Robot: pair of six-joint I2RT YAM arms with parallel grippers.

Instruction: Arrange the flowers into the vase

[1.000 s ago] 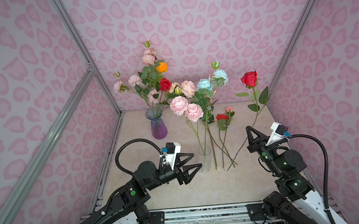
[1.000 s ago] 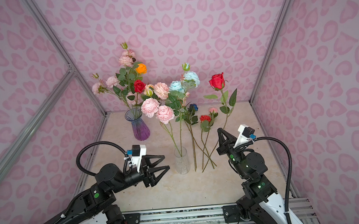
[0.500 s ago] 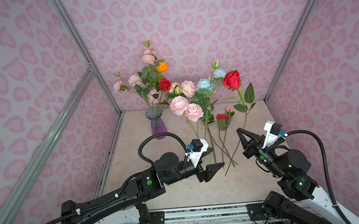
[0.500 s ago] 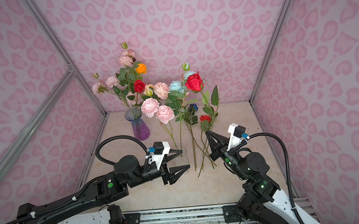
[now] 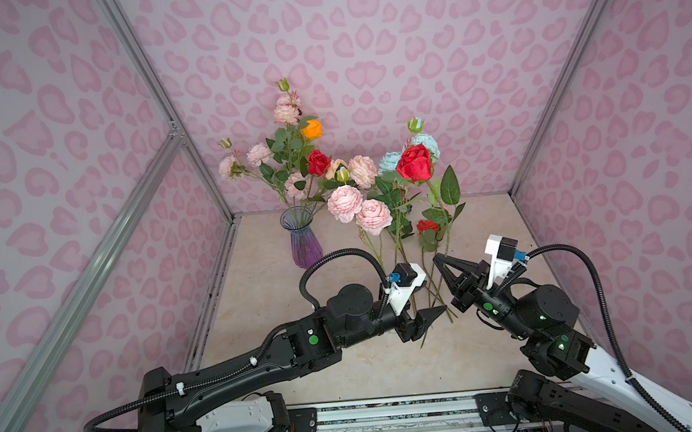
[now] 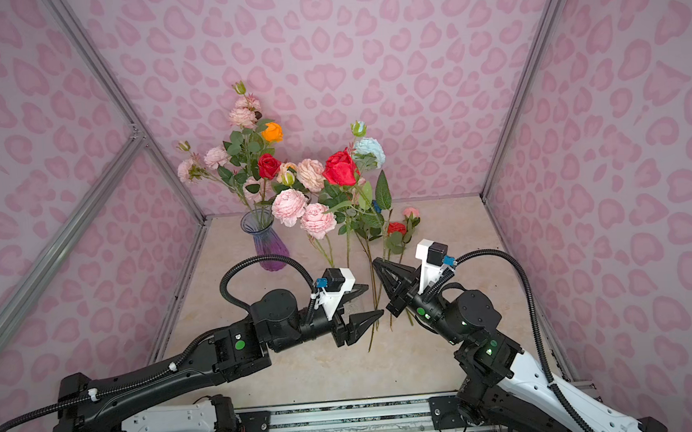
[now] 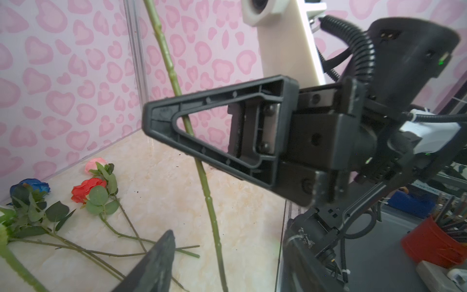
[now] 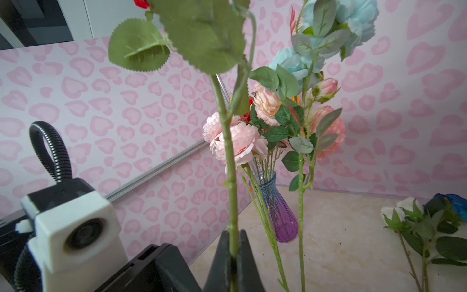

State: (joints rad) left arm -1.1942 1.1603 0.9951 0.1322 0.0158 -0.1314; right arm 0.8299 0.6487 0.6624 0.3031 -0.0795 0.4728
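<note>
A robotics lab test booth, this: pink heart-print panels (image 5: 365,36) on aluminium struts (image 5: 144,72) box in a marble-look tabletop (image 5: 258,298). The left arm (image 5: 242,370) and right arm (image 5: 547,311) are mounted on a metal rail (image 5: 391,407) at the near edge. Outside the booth, the left wrist view catches a red pot (image 7: 434,242) stuffed with tools.

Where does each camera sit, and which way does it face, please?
Top views: high at the robot's end, looking down across the table at the purple vase; left arm, right arm, left hand, right hand show.
Left wrist: on the left arm, facing the right hand; both own fingers show.
Right wrist: on the right arm, looking along the red rose stem toward the vase; own fingers show.
Shared: both wrist views show that stem.
</note>
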